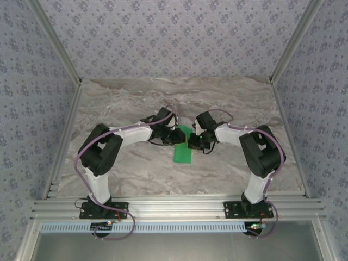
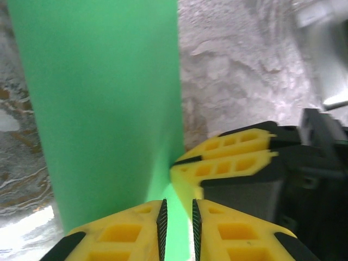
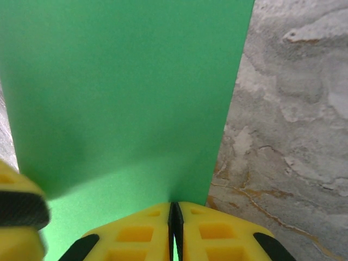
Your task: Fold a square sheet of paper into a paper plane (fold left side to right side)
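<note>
Marble tabletop (image 1: 136, 174) spreads below. Right gripper (image 3: 175, 228) is closing on the green paper (image 3: 125, 92) at its edge. Left gripper (image 2: 178, 231) straddles the sheet, a narrow gap between its jaws. The paper sits mid-table between both arms.

The sheet of paper (image 1: 182, 149) is showing as a plain, bright green, unmarked strip, longer than it is wide. It is sitting just below the centre of the top view, tilting slightly from upper right to lower left over the marbled bench (image 1: 136, 168). In the left wrist view it is filling the left and centre of the frame. In the right wrist view it is covering the upper left, smooth and flat, its straight right edge slanting down towards the bottom centre.
</note>
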